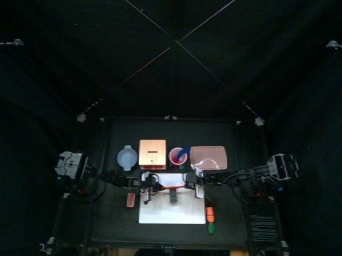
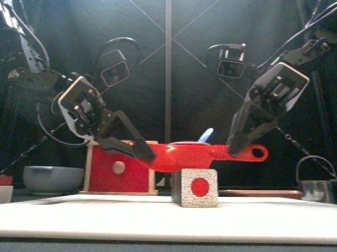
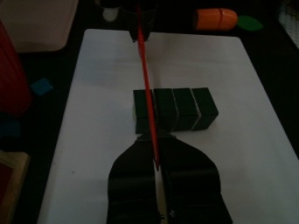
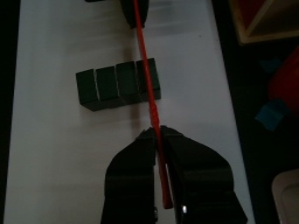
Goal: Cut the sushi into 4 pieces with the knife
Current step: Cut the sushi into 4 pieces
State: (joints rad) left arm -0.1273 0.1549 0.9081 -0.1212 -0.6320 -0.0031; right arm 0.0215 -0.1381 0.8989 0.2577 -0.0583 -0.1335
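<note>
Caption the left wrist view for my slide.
Left claw grips red knife over sushi roll on white board.

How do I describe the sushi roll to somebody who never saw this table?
Look at the white cutting board at the table's front middle. On it, right under the red knife, lies the toy sushi roll. It alone is a short row of dark green blocks, with a red dot on its pale end.

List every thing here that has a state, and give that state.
Left tool: shut on one end of the red knife.
Right tool: shut on the other end.
Red knife: held level across the sushi roll, near one end.
Sushi roll: uncut, blocks joined, lying on the white cutting board.
Wooden box: drawer shut.
Blue knife: standing in the red cup.
</note>
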